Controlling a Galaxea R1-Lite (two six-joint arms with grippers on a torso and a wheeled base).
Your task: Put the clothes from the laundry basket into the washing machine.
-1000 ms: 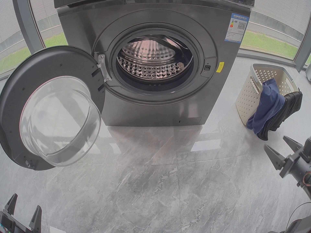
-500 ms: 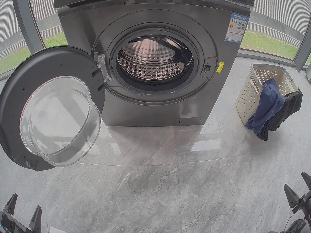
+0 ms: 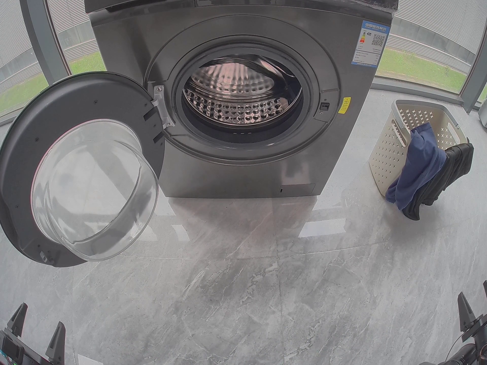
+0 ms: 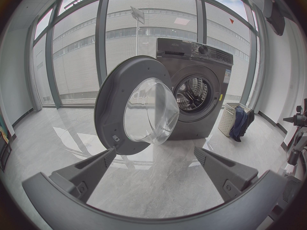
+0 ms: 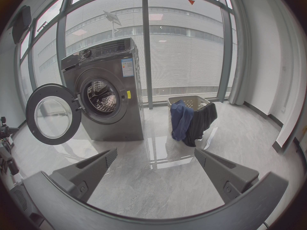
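The left gripper (image 3: 38,327) is hanging low on the left, its fingers spread wide and holding nothing. The right gripper (image 5: 155,150) is gaping just as wide and empty on the right. A gray marble floor (image 3: 253,280) is stretching ahead of both. Farther on, the washing machine (image 3: 243,178) is standing with its round door (image 3: 61,107) swung open to the left, and its steel drum (image 3: 238,97) is showing through the opening. To the machine's right, the laundry basket (image 3: 388,153) is sitting on the floor. A blue garment (image 3: 418,166) and a black garment (image 3: 449,171) are draping side by side over its near rim and down its outer wall.
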